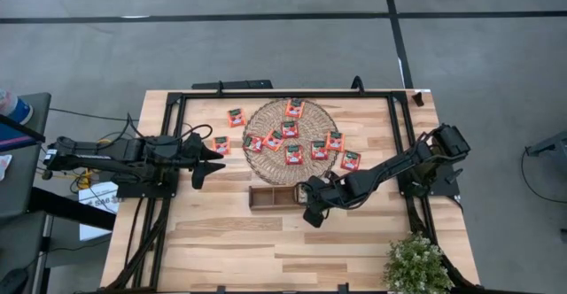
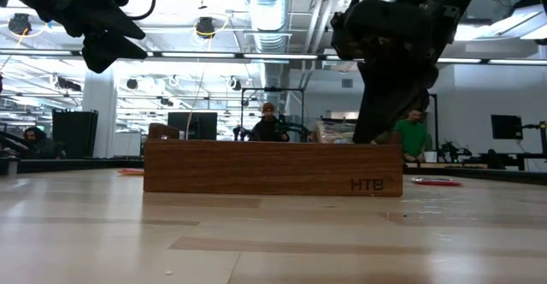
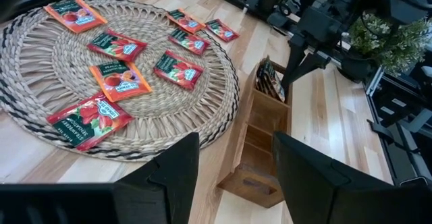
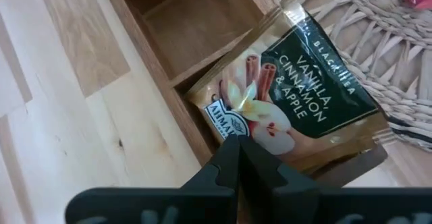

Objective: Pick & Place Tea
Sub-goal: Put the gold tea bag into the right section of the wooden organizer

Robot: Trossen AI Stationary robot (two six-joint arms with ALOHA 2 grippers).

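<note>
Over the wooden tray [image 4: 169,21], right fingers [image 4: 233,160] are shut above a tea sachet [image 4: 297,82].

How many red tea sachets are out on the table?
10 sachets: seven on the woven mat, two left of it, one right. The tray may hide others.

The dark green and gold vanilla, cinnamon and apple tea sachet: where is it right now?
The dark green and gold tea sachet lies under the shut right gripper, in the end compartment of the brown wooden tray, beside the round woven mat.
</note>
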